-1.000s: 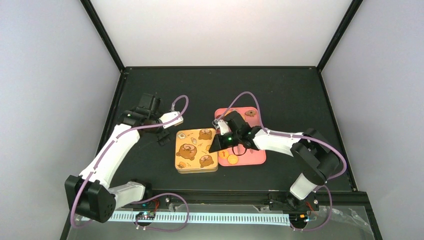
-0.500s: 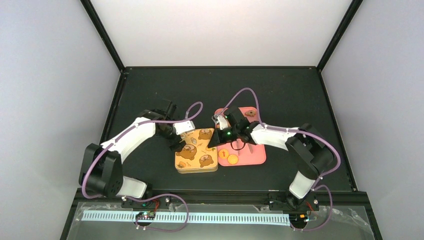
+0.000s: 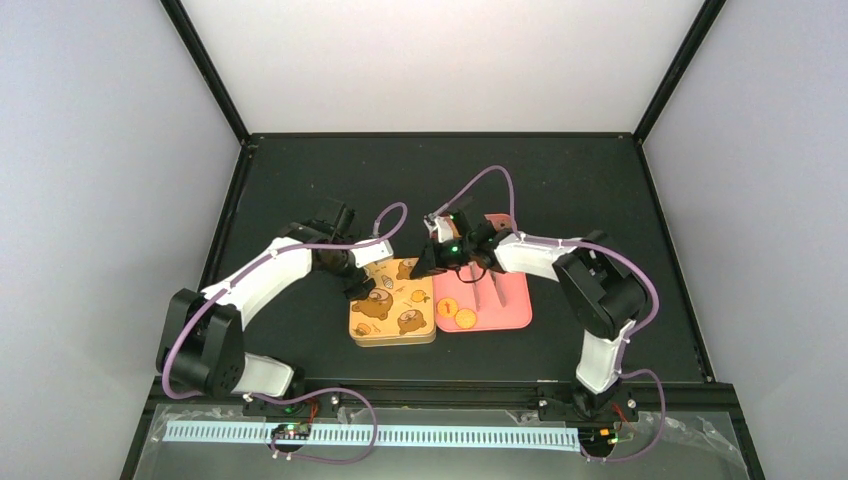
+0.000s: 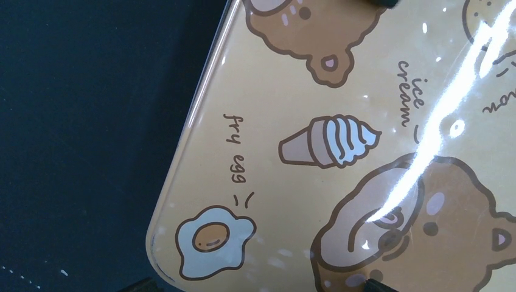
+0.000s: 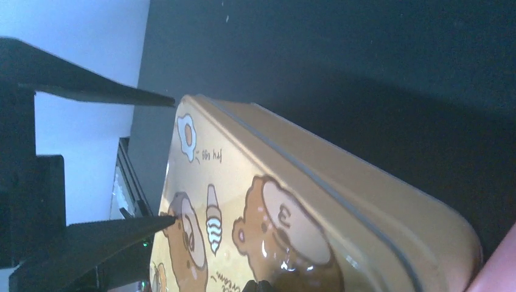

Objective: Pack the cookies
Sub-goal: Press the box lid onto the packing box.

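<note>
Two round orange cookies (image 3: pixel 447 307) (image 3: pixel 465 318) lie on the near left part of a pink tray (image 3: pixel 515 310). A yellow tin (image 3: pixel 393 310) with a bear print stands left of the tray, its lid (image 4: pixel 341 91) on. My left gripper (image 3: pixel 362 283) hovers open over the tin's far left corner; in its wrist view one fingertip (image 4: pixel 137 286) is off the lid's edge and the other is over the bear picture. My right gripper (image 3: pixel 424 268) is open over the lid (image 5: pixel 243 201) near the far right corner.
Metal tongs (image 3: pixel 488 290) lie on the pink tray behind the two cookies. Black matting (image 3: pixel 560 180) surrounds the tin and tray. A black frame and pale walls close the space at the back and sides.
My left arm has swung right from the table's left side to the tin's far left corner. My right gripper has shifted from the tray's edge towards the tin's far right corner.
</note>
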You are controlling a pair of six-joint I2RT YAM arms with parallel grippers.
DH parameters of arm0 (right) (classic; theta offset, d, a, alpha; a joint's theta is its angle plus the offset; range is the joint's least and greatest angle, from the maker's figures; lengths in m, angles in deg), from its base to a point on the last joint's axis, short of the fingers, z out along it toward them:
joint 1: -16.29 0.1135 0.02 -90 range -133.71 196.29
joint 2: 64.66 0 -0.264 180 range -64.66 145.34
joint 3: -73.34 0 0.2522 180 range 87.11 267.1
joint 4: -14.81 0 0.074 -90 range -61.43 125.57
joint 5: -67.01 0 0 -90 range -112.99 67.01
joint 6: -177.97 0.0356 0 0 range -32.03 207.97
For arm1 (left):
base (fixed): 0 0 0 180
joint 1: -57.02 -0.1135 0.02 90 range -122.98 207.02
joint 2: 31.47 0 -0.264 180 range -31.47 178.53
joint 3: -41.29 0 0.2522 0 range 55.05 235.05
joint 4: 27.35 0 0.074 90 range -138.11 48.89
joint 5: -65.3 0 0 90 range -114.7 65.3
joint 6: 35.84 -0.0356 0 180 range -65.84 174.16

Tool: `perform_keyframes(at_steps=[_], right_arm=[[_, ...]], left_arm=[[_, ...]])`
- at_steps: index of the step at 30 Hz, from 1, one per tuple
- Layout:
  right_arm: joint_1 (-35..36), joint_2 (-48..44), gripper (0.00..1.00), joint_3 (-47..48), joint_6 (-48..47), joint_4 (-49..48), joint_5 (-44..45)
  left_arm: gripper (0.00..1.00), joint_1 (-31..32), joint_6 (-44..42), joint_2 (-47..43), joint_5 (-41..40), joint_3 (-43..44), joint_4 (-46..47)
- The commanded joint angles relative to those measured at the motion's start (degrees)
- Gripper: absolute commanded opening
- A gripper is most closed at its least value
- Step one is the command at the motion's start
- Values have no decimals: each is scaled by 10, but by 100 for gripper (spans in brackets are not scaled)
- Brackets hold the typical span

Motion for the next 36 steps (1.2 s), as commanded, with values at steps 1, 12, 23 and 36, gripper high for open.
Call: perform_keyframes(at_steps=[1,12,23,36], right_arm=[[-24,49,1,-18,14,-3,15],[-30,-37,1,4,-21,39,26],[-16,-128,1,-13,41,-36,-49],[-21,27,1,-79,19,-48,16]], left_arm=[[89,7,-8,11,-36,-27,0],[88,16,-7,12,-41,-30,-3],[89,25,-1,24,-43,-25,-4],[89,28,4,11,-51,-16,-21]])
